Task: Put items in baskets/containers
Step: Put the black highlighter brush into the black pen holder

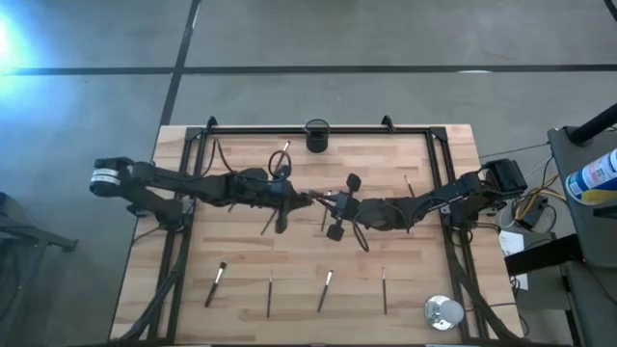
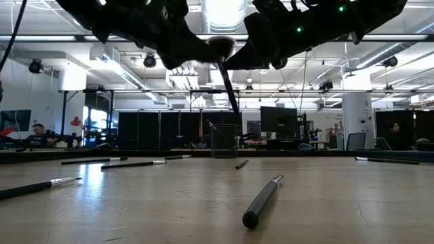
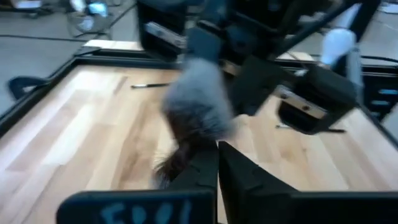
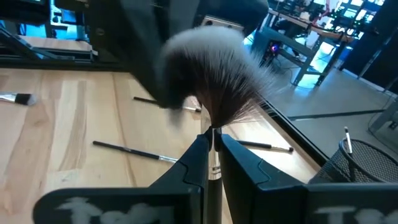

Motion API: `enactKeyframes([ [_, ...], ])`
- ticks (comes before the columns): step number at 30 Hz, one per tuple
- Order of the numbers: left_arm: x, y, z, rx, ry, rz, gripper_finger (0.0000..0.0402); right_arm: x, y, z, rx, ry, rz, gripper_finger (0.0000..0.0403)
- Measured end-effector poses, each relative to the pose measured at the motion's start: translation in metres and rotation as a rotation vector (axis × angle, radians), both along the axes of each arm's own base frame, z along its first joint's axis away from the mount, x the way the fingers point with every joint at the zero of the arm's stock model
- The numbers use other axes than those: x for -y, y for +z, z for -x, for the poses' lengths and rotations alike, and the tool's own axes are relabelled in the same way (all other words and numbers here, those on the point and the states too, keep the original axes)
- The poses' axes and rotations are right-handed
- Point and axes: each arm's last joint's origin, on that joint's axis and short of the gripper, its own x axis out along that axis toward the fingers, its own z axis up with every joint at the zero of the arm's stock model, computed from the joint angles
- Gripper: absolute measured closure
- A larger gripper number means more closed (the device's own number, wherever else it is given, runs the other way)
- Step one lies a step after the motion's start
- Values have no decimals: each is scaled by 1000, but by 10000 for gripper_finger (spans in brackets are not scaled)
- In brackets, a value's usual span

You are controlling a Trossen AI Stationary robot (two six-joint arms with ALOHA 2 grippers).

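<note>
A fan brush with a wide grey bristle head (image 4: 211,68) is held above the table's middle, where my two arms meet. My right gripper (image 4: 211,146) is shut on it just below the head. Its dark handle (image 2: 229,88) slants down below the grippers, clear of the table. My left gripper (image 3: 217,155) is shut, and its tips stand right at the bristle head (image 3: 196,102). The black mesh cup (image 1: 317,135) stands at the far edge, with a brush (image 4: 347,140) sticking up inside it. Several thin brushes (image 1: 326,289) lie flat on the wood. My right gripper pinches the fan brush between its two fingers at the narrow neck (image 4: 212,134) just under the bristles. The fingers come roughly level from the table's right side and lie across the brush. The head stands above them, and the handle hangs clear below. My left gripper has its shut fingertips (image 3: 208,158) at the base of the bristle head, coming level from the table's left. Blur hides whether any bristles are between the fingers or even touch them.
Loose brushes lie along the near edge (image 1: 216,283) (image 1: 383,289) and near the cup (image 1: 285,149). One dark brush (image 2: 263,200) lies close to the low camera. A round silver disc (image 1: 443,311) sits at the near right corner. A black frame (image 1: 318,127) borders the table.
</note>
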Motion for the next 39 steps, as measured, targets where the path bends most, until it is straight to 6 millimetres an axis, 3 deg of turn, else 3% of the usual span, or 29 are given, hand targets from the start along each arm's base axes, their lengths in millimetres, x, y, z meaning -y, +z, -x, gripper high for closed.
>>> enactKeyframes([
  [12, -4, 10, 3, 16, 75, -7, 399, 0, 0, 0, 1, -2, 0, 372],
  [19, -4, 11, 12, -44, 86, 22, 342, 0, 0, 0, -7, -2, 1, 372],
  [27, 3, -21, 7, -255, 146, 215, 287, 1, -9, 4, -104, -20, 9, 372],
  [32, 15, -51, -6, -334, 216, 283, 277, 5, -25, 13, -207, -83, 13, 379],
  [39, 16, -86, -28, -364, 354, 350, 275, 20, -36, 40, -212, -142, -37, 394],
])
